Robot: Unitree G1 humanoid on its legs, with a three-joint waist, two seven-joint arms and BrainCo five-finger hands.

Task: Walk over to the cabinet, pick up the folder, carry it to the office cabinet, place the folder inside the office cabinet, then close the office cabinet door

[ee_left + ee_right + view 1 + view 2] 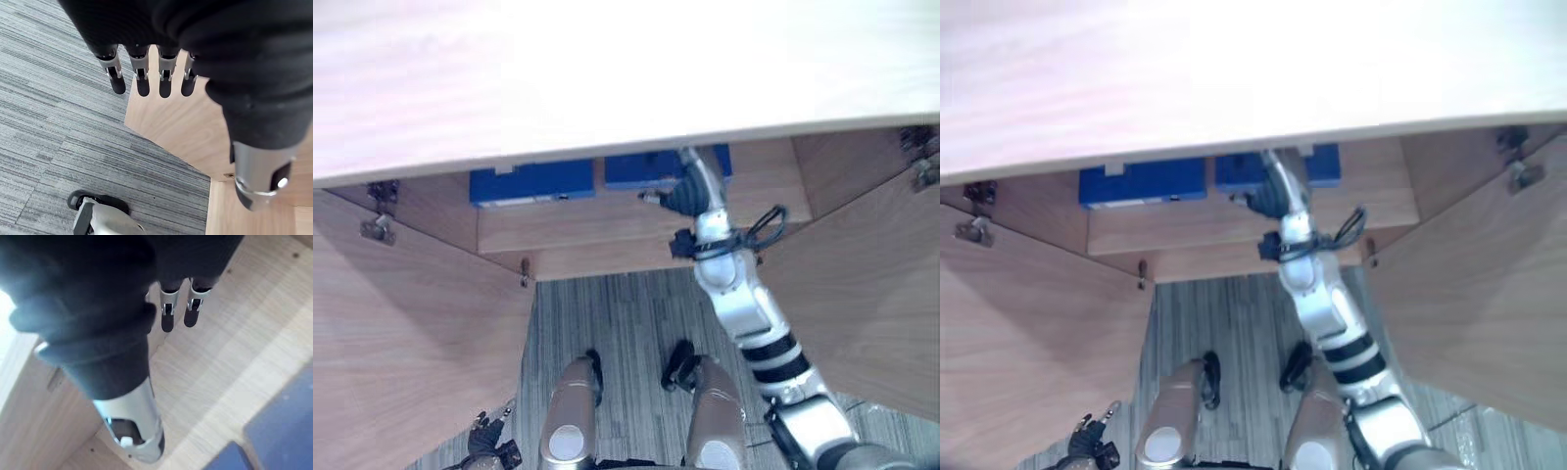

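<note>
Blue folder (pixel 644 168) lies flat inside the office cabinet (pixel 607 230) beside a second blue folder (pixel 531 183); likely light, stiff and smooth, best pinched by its near edge. Right hand (pixel 688 194) near it, fingers straight, empty; left hand (pixel 161 34) hangs relaxed

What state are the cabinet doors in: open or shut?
Open. The left door and right door stand swung outward, exposing the shelf with blue folders inside.
</note>
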